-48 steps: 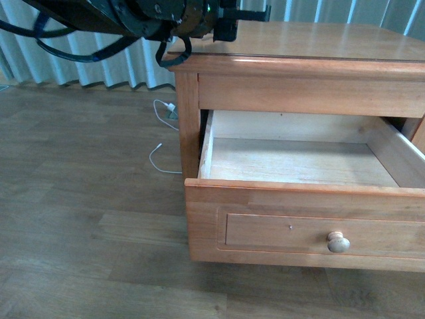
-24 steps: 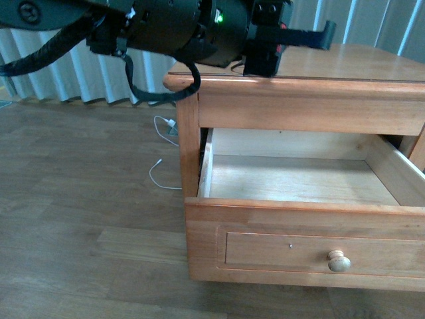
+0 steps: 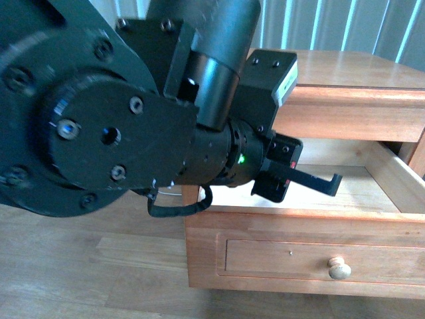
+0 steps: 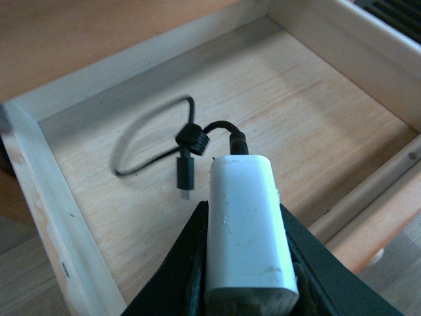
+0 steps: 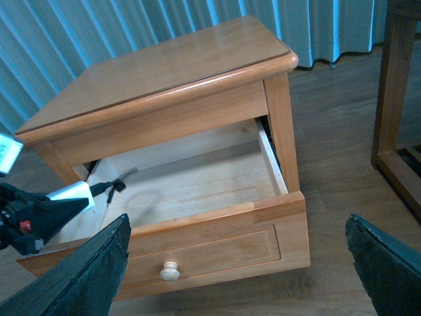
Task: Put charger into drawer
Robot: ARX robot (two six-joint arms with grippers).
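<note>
Left hand point(image 4: 247, 273) pinches the smooth, boxy white charger point(image 4: 245, 224) over the pale bare-wood drawer point(image 4: 41, 172); right hand point(image 5: 237, 227) gapes wide, empty.

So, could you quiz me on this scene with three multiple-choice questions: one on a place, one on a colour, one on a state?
1. Where is the charger? A lying flat on the drawer floor; B held by the left gripper above the drawer's inside; C beneath the drawer.
2. What colour is its cable? A white; B red; C black.
3. The drawer is: A pulled open; B shut; C taken out entirely.
Answers: 1 B, the gripper clamps its white body over the bare wood. 2 C, the looped cable is black. 3 A, its pale inside shows.
</note>
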